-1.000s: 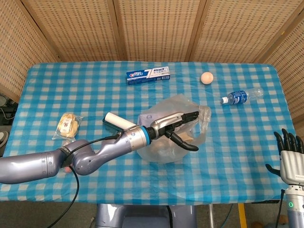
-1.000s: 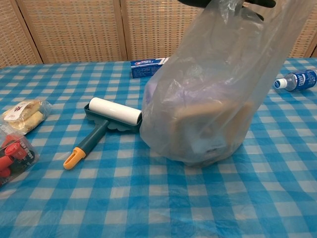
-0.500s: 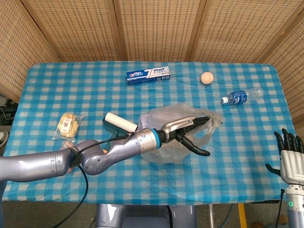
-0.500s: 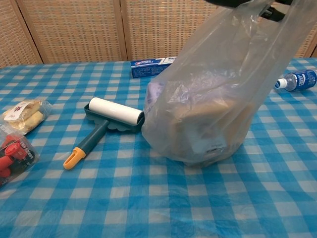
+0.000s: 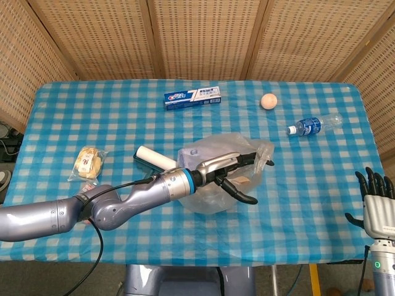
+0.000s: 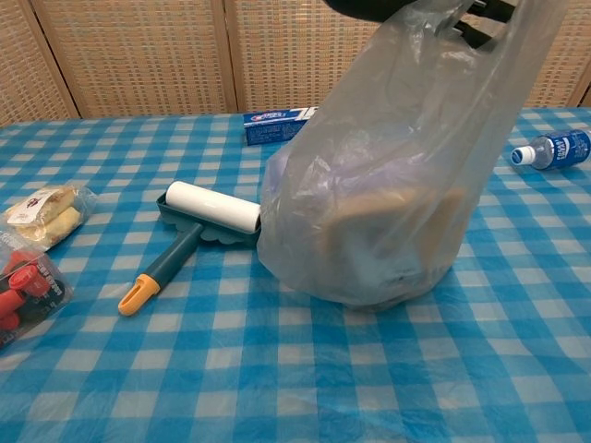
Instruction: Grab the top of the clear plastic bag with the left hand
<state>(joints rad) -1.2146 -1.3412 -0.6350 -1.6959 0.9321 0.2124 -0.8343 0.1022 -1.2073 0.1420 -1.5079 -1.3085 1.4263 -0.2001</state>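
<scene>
The clear plastic bag [image 5: 200, 196] stands mid-table with a tan box-like item and something pale purple inside. My left hand [image 5: 237, 168] reaches over it from the left and holds its top looped over the fingers. In the chest view the bag [image 6: 369, 203] is pulled upright, and its top runs up to the dark left hand [image 6: 379, 7] at the frame's upper edge. My right hand [image 5: 376, 198] hovers off the table's front right corner, fingers apart and holding nothing.
A lint roller [image 5: 154, 158] lies against the bag's left side. A toothpaste box [image 5: 192, 97] and a peach ball [image 5: 268, 101] sit at the back, a water bottle [image 5: 313, 125] at the right. A bread packet [image 5: 88, 163] and a red packet [image 6: 23, 291] lie left.
The left hand swung right with the bag's top, then came back left. The bag leans less to the right now. The right hand stayed still.
</scene>
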